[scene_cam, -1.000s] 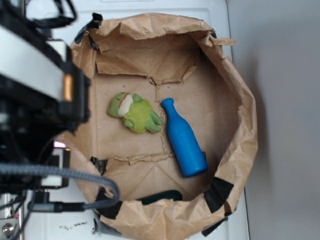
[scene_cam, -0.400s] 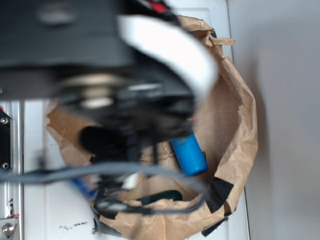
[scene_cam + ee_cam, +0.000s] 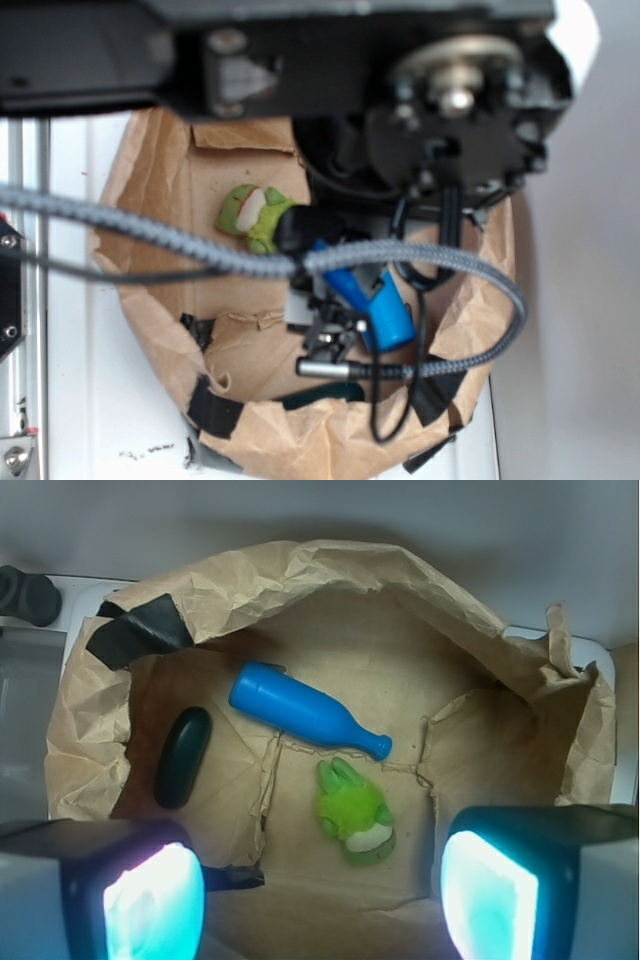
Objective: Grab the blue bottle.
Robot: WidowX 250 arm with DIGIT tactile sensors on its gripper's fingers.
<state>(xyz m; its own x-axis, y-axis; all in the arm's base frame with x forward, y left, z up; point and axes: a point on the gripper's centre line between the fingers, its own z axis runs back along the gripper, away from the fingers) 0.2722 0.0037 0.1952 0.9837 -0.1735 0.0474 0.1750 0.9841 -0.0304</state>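
Blue bottle (image 3: 300, 711): it lies flat on the floor of the brown paper bag (image 3: 330, 565). In the wrist view it is in the far, middle part of the bag.

Long way of the bottle: it runs slantwise. The fat end is to the far left. The thin neck points to the near right.

Claw (image 3: 320, 900): its two fingers are wide apart, one at the near left corner of the wrist view and one at the near right. Nothing is between them. It holds nothing.

Bottle from the claw: the bottle is farther off than the gap of the claw, and a bit to the left. It is down low in the bag, well apart from the fingers.

Green plush toy (image 3: 354, 813): it sits between the claw and the bottle, just beside the bottle's neck.

Dark green thing (image 3: 182, 756): it lies left of the bottle, near the bag wall.

Next move, my guess: the claw must reach past the plush, turn to cross the slant of the bottle, and go down over the fat body.
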